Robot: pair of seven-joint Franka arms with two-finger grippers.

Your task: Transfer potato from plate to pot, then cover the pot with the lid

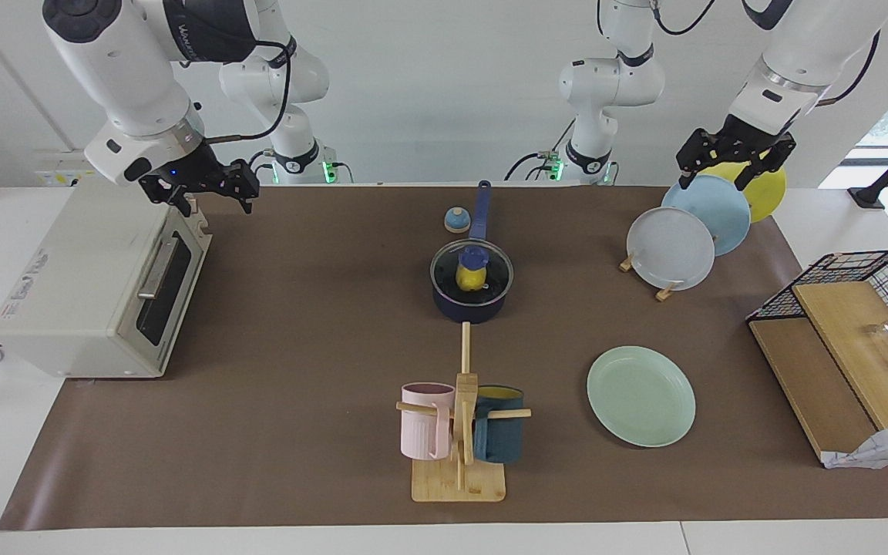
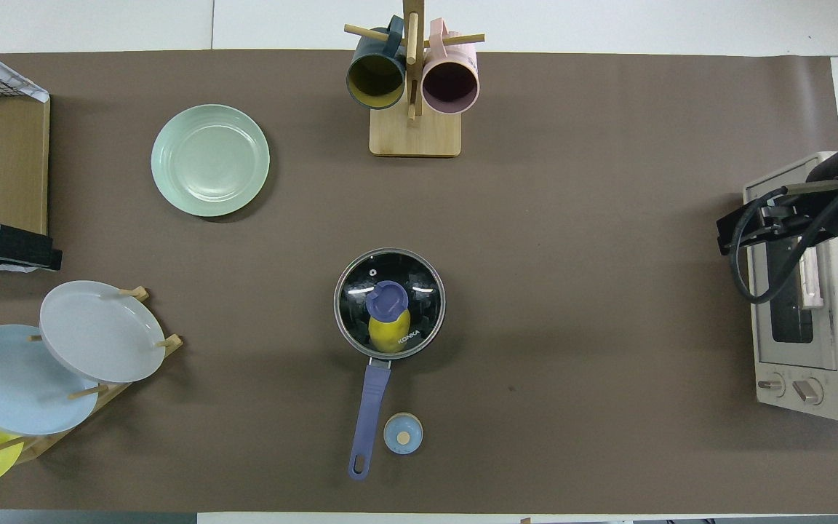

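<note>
In the facing view, the pot (image 1: 469, 297) stands near the middle of the bench (image 1: 297, 324), somewhat toward the robots' edge. The lid (image 1: 472, 270) sits on its rim, and the potato (image 1: 471, 278) shows yellow through the glass, inside the pot. The pot's long handle points straight toward the robots' edge, ending beside a small bell (image 1: 456, 220). The plate (image 1: 640, 395) lies flat and bare toward the left arm's end, farther from the robots than the pot. The left tool (image 1: 731, 171) hangs beside the upright plates in the plate rack (image 1: 687, 231) near the robots' corner at that end, its fingers spread apart and holding nothing. The right tool (image 1: 213, 196) hangs over the toaster oven (image 1: 97, 285) at the right arm's end, its fingers apart and bare.

In the overhead view, the pot (image 2: 388, 303) appears as a dark circle with the lid (image 2: 419, 291) covering it, its blue knob at the centre. The potato (image 2: 388, 333) lies under the glass on the side toward the handle. The handle's long axis runs from the pot toward the robots' edge. The plate (image 2: 210, 160) holds nothing. The mug tree (image 2: 414, 87) stands at the edge farthest from the robots, with a teal and a pink mug hanging on it, both bare inside.
</note>
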